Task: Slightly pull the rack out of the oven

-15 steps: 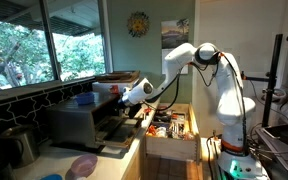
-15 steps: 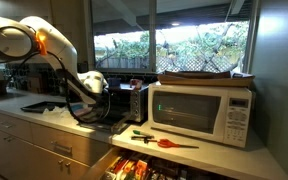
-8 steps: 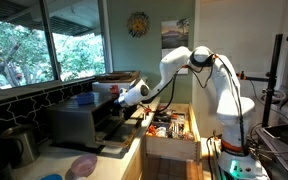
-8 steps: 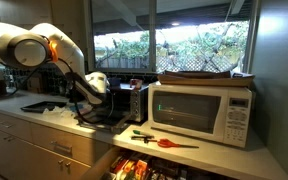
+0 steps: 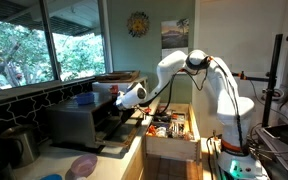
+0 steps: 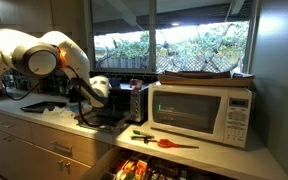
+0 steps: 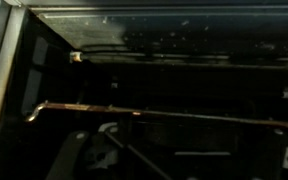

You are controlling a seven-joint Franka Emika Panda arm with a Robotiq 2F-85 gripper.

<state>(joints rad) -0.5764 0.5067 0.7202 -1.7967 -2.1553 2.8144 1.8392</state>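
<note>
Peering past our claw point(image 5: 117, 104) at the mouth of the oven point(image 5: 76, 122), we can tell it's spread wide, and the rack point(image 7: 164, 116) lies straight ahead inside, front edge running crosswise to our reach.

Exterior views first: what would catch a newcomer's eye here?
The white arm stretches over an open, cluttered drawer to the mouth of the silver toaster oven. In an exterior view a white microwave fills the foreground. The wrist view stares into the oven's dark inside, the front wire of the rack glinting.
</note>
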